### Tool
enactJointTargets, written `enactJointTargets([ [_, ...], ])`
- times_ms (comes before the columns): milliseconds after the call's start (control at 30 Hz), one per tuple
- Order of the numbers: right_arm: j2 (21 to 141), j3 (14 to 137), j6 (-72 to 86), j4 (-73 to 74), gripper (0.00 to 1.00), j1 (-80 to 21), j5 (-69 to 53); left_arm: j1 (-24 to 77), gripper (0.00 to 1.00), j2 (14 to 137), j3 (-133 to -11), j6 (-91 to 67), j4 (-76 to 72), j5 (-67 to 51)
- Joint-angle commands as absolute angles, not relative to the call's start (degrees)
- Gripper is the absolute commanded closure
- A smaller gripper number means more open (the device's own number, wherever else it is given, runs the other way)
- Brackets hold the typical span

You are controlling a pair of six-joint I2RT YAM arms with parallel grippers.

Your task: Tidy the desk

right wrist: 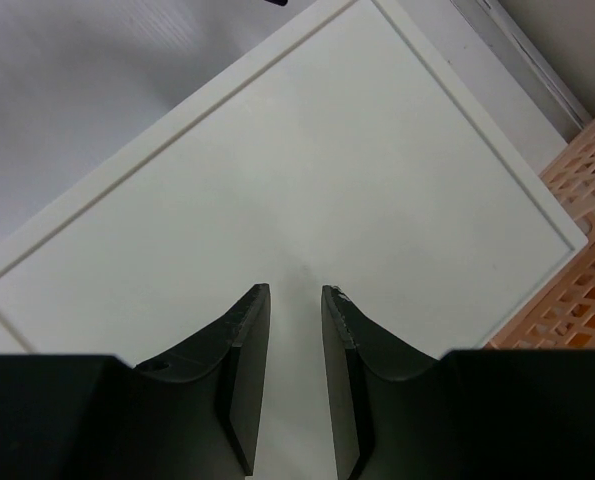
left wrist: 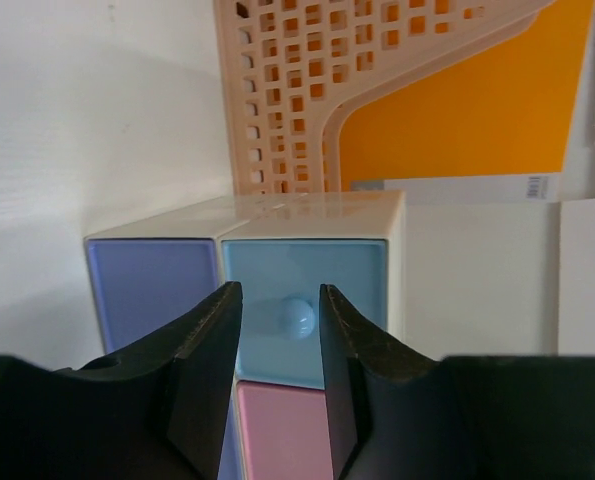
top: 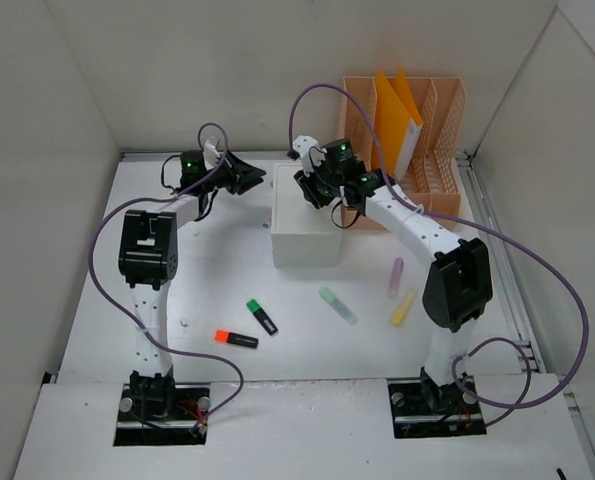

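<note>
On the white desk (top: 207, 290) stands a white box (top: 307, 228) with small drawers in its left face. In the left wrist view those are a light blue drawer (left wrist: 357, 290) with a round knob (left wrist: 299, 317), a violet drawer (left wrist: 152, 290) and a pink drawer (left wrist: 282, 430). My left gripper (left wrist: 281, 300) (top: 260, 178) faces that side, open. Its fingers are still just short of the knob. My right gripper (right wrist: 295, 292) (top: 310, 193) points down at the box's flat top (right wrist: 277, 170), narrowly open and holding nothing.
An orange lattice file rack (top: 417, 140) with a yellow folder (top: 397, 115) stands behind the box on the right. Loose pens lie in front: green-black (top: 262, 316), orange-black (top: 236, 339), pale green (top: 338, 305), purple (top: 395, 277), yellow (top: 404, 306). White walls enclose the desk.
</note>
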State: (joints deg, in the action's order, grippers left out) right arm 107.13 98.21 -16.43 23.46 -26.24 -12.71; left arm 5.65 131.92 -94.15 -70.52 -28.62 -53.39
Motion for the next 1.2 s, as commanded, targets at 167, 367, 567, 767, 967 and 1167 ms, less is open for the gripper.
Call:
enactJointTargets([
  [167,106.35,100.19,-15.64,20.13,0.75,-26.54,-11.60,7.11,0.67,131.92,-97.29,-76.28,-41.04,-56.86],
  [367,106.70,100.28,-15.73,20.13,0.75,-26.54,-11.34,7.12,0.66,131.66,-95.28,-76.82,-43.15,-57.92],
  [567,106.61,100.02,-16.00,20.13,0.75,-26.54,-11.08,7.65,0.65,132.36,-96.07,-78.13,-44.30,-58.88],
  [767,106.61,100.02,-16.26,20.13,0.75,-26.54,-10.90,8.17,0.64,131.92,-93.87,-78.05,-44.47,-59.33],
  [967,106.70,100.11,-16.35,20.13,0.75,-26.37,-10.81,8.70,0.64,131.92,-93.25,-77.96,-44.30,-59.50],
  [1167,106.52,99.76,-16.44,20.13,0.75,-26.37,-10.55,8.70,0.64,132.10,-93.51,-78.13,-44.47,-59.50],
])
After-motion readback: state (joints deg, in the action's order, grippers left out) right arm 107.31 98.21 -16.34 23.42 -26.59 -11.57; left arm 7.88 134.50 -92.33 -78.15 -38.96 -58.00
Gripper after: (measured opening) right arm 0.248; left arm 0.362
